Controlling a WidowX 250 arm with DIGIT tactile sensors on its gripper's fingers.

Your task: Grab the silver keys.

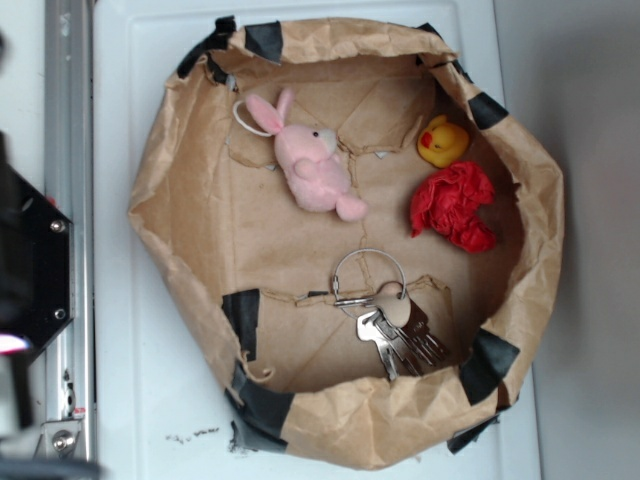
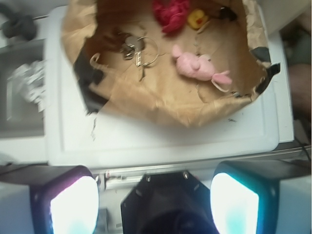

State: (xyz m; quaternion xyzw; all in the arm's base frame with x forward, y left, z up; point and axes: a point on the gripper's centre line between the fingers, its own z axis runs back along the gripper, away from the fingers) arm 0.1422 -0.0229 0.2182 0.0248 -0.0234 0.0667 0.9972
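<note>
We find a white tray (image 1: pixel 130 380) carrying a brown paper nest (image 1: pixel 180 240), its crumpled walls patched with black tape (image 1: pixel 242 318). All loose items lie on the nest floor.

Largest of these is the pink bunny (image 1: pixel 310 165), near the far wall in the exterior view. The keys (image 1: pixel 395 330) come next: they lie toward the near wall, between two tape patches, well apart from the bunny. A thin wire ring (image 1: pixel 368 272) stands open above the bunch, and the blades fan out below it, flat on the paper. A red crumpled wad (image 1: pixel 455 205) sits beside the right wall, with a small yellow duck (image 1: pixel 443 142) just above it.

The gripper (image 2: pixel 156 195) is outside the nest, short of the tray's edge. In the wrist view both fingers (image 2: pixel 73 204) stand far apart with nothing between them; we record it as wide and empty.

Our judgement on handling: the keys are rigid metal, dense for their size, smooth and likely to slip. The bunch is loose, so blades will swing and shift once lifted. The ring is thin and lies flat, a poor purchase. We recommend closing across the stacked key heads where they meet the ring, the thickest part. The paper beneath is soft and may snag.
</note>
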